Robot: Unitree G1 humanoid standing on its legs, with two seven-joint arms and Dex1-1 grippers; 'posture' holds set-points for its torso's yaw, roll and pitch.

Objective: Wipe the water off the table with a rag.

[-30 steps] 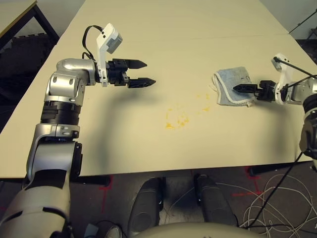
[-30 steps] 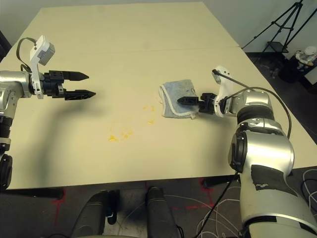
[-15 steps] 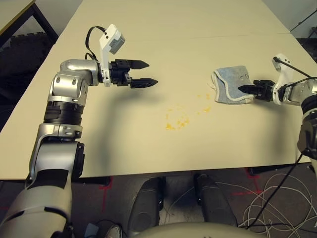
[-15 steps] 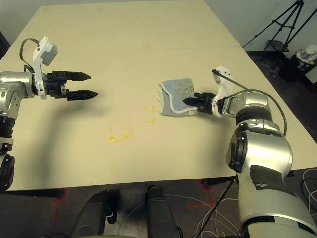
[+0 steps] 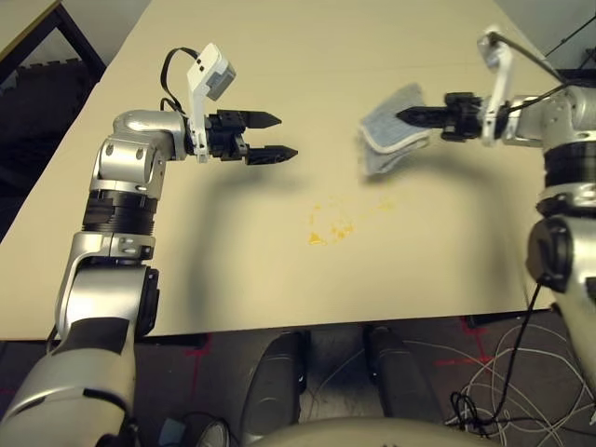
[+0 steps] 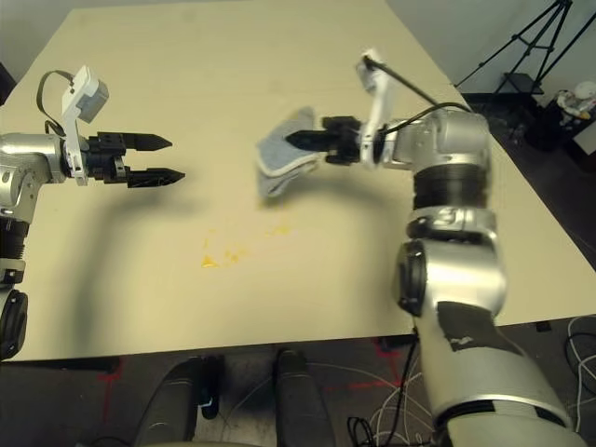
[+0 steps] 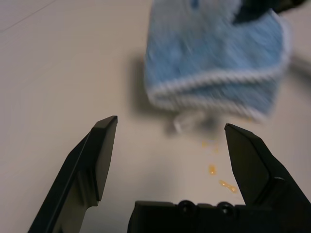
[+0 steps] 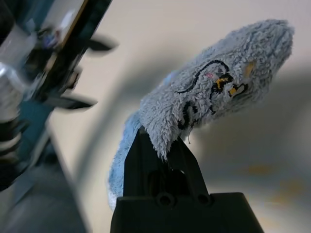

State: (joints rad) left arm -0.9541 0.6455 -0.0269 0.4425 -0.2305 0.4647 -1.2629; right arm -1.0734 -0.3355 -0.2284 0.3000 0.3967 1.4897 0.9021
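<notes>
Here the small light blue-grey terry rag with a white stitched border (image 5: pixel 389 137) hangs in the air above the pale beige smooth-topped table (image 5: pixel 279 270), pinched between the two black fingers of the right gripper (image 5: pixel 411 115). The yellow-orange drops and thin smears of water (image 5: pixel 332 225) lie on the tabletop just nearer the robot than the rag. Well apart from the rag, on its left, the left gripper (image 5: pixel 271 137) hovers with its fingers spread and holds nothing.

Robot lab, tripod (image 6: pixel 538 42), floor cables (image 5: pixel 507 372)
</notes>
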